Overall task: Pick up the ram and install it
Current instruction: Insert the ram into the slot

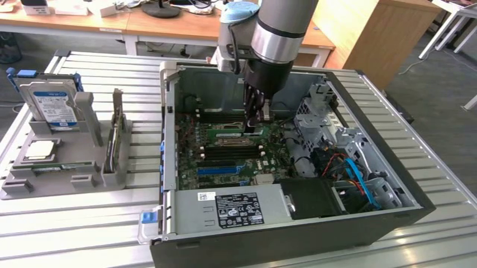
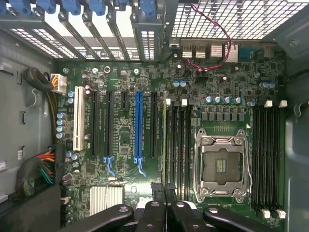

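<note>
1. The computer case (image 1: 246, 251) lies open on the slatted table (image 1: 75, 234), with a parts holder (image 1: 44, 187) beside it at the exterior view's left.
2. A hard drive (image 1: 51, 106) stands upright at the holder's far end.
3. The gripper (image 2: 164, 193) hangs over the motherboard (image 2: 145, 77) inside the case.
4. The ram (image 2: 164, 140) stands on edge at the memory slots (image 2: 181, 145), just beside the processor socket (image 2: 222, 164).

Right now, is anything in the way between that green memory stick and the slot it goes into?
Nothing visible. The gripper holds the ram edge-on directly over the black memory slots beside the empty processor socket; no cable or card lies between them.
</note>
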Available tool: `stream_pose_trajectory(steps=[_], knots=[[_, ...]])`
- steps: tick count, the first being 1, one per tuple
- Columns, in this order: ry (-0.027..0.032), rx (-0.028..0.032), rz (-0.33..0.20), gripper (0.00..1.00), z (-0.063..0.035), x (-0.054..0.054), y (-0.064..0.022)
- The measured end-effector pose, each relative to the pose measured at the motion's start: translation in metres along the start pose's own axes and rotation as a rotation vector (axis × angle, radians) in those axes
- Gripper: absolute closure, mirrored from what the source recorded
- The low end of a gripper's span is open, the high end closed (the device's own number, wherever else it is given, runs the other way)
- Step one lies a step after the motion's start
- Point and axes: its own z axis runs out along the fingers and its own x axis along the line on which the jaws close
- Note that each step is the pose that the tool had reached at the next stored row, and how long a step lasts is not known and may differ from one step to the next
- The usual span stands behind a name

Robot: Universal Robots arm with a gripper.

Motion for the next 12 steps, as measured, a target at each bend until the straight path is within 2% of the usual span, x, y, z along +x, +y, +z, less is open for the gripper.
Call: stream_pose_trajectory(steps=[7, 12], knots=[[-0.0002, 0.0001, 0.000, 0.88, 0.0001, 0.0000, -0.0004], [-0.0002, 0.0001, 0.000, 0.88, 0.0000, 0.0001, -0.0049]])
